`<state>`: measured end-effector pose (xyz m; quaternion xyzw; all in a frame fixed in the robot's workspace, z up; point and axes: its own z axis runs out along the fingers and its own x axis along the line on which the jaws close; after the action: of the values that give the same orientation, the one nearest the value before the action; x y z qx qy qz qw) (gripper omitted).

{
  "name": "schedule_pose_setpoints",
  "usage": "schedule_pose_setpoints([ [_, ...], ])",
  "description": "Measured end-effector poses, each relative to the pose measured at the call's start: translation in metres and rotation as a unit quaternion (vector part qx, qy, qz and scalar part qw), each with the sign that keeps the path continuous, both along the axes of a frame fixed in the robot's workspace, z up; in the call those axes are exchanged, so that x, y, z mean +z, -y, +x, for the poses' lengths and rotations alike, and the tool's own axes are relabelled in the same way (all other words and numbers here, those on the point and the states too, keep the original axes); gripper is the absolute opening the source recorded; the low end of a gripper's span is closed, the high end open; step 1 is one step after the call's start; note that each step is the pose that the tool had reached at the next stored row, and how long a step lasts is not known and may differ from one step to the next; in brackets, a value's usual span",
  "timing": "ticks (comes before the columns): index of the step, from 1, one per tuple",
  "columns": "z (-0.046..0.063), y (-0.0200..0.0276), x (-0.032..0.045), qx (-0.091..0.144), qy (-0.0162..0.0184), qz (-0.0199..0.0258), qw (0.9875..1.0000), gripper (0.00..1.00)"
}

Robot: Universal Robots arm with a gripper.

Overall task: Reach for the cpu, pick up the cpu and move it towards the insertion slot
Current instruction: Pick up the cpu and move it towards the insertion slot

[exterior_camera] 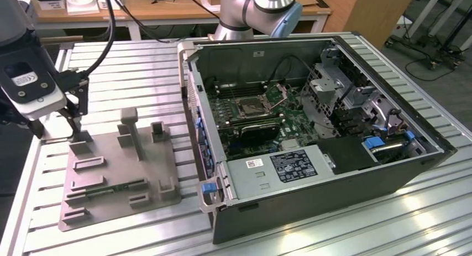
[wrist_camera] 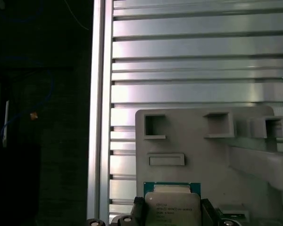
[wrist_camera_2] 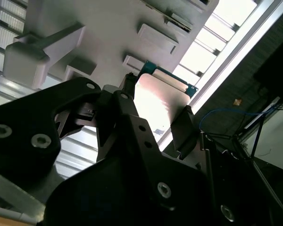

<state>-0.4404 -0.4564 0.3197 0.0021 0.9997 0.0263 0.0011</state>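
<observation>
While I watch from the remote station, the gripper hangs over the far corner of the grey tray, at the exterior view's left, well apart from the open computer case. In both wrist views the cpu sits between the two dark fingers, its silvery top ringed by a thin green edge. The claw is drawn in narrow, one finger pressed to each of two opposite sides of the chip, so I read it as gripped. I cannot tell for certain whether the chip has cleared the tray's surface. In the first wrist view the pale tray with its square recesses and raised blocks lies beyond the chip, on the slatted aluminium table. The insertion slot, a silver-framed socket with a dark centre and its bracket tipped up, lies on the green board inside the case. It is on the other side of the tray from the gripper. A thin green memory stick rests near the tray's near edge.
</observation>
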Motion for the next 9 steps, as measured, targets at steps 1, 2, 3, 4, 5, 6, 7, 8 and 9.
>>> schedule_pose_setpoints([
  [1, 0.000, 0.0000, 0.0016, 0.000, 0.0000, 0.0000, 1.0000, 0.55],
  [2, 0.000, 0.0000, 0.0033, 0.000, 0.0000, 0.0000, 1.0000, 0.55],
  [3, 0.000, 0.0000, 0.0052, 0.000, -0.0001, 0.0000, 1.0000, 0.55],
  [4, 0.000, 0.0000, 0.0071, 0.000, -0.0001, 0.0000, 1.0000, 0.55],
  [5, 0.000, 0.0000, 0.0092, 0.000, -0.0001, 0.0000, 1.0000, 0.55],
  [6, 0.000, 0.0000, 0.0114, 0.000, -0.0001, 0.0000, 1.0000, 0.55],
  [7, 0.000, 0.0000, 0.0136, 0.000, -0.0002, 0.0000, 1.0000, 0.55],
  [8, 0.000, 0.0000, 0.0159, 0.000, -0.0002, 0.0000, 1.0000, 0.55],
  [9, 0.000, 0.0000, 0.0181, 0.000, -0.0002, 0.0000, 1.0000, 0.55],
])
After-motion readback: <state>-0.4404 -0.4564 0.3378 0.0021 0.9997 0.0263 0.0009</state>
